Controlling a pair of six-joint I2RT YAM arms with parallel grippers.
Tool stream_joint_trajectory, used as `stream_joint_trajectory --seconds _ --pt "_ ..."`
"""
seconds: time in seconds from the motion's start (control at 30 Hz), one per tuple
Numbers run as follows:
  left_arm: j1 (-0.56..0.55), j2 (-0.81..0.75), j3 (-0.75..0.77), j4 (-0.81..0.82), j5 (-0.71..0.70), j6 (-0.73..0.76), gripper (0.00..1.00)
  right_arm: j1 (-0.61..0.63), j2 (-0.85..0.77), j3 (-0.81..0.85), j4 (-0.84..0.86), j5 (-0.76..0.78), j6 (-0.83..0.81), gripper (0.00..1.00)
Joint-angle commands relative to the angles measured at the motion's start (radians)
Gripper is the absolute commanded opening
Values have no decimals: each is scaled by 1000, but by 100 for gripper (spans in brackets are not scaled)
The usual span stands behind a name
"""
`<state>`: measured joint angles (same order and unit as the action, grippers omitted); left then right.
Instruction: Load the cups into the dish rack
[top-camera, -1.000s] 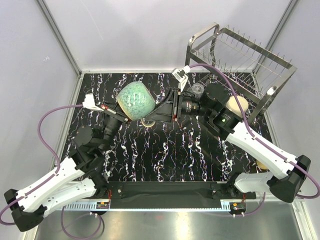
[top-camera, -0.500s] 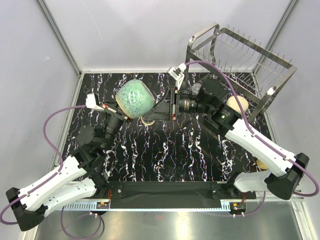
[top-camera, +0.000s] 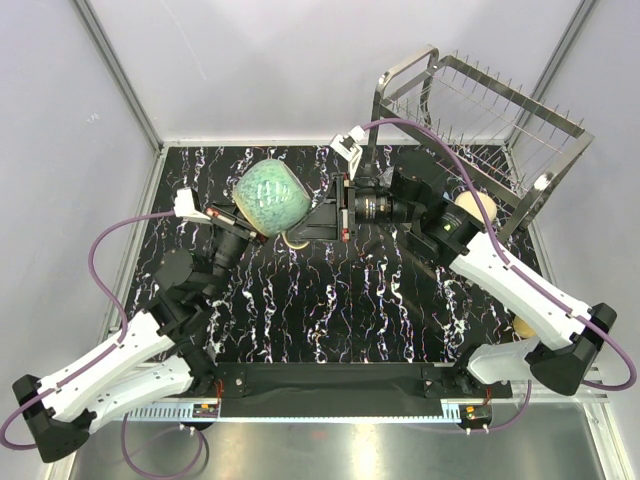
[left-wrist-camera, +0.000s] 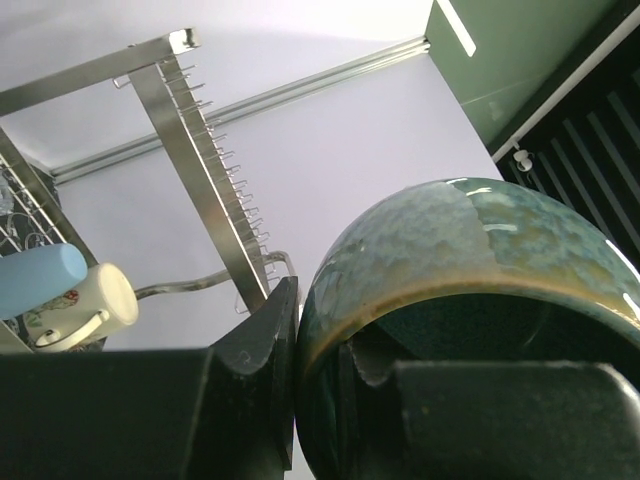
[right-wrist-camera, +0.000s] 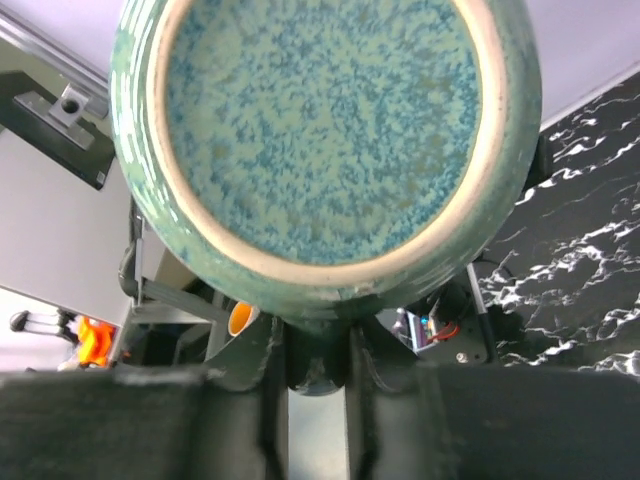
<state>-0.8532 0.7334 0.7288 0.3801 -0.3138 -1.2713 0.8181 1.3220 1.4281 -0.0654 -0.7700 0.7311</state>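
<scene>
The teal glazed mug (top-camera: 270, 198) hangs in the air over the back middle of the table, tipped on its side. My left gripper (top-camera: 248, 224) is shut on its rim, one finger inside and one outside (left-wrist-camera: 320, 340). From the right, my right gripper (top-camera: 302, 232) has closed its fingers on the mug's handle (right-wrist-camera: 318, 345), below the speckled base (right-wrist-camera: 320, 130). The dish rack (top-camera: 480, 120) stands at the back right. A cream mug (top-camera: 476, 210) lies at the rack's foot. In the left wrist view a light-blue cup (left-wrist-camera: 40, 278) shows beside the cream mug (left-wrist-camera: 85, 300).
The table top is black marble (top-camera: 330, 300), with grey walls at the back and left. A yellow mug (top-camera: 522, 327) peeks out beside the right arm's forearm. The two arms meet over the table's middle, purple cables looping above them.
My right gripper has stayed at the mug's handle and its jaws have narrowed onto it. The left gripper and the mug have shifted only slightly.
</scene>
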Motion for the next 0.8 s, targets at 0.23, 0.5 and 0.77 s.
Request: stream_joint_trajectory --seconds 0.23,0.5,0.77 --pt "-20 -23 69 -67 84 67 34 4 -12 46 -10 155 -108 0" --pt "-20 -111 11 -155 -30 104 88 -2 -52 66 -48 252 -133 0" --pt "-21 -138 41 -340 -97 86 99 -39 -56 147 -210 444 -194 0"
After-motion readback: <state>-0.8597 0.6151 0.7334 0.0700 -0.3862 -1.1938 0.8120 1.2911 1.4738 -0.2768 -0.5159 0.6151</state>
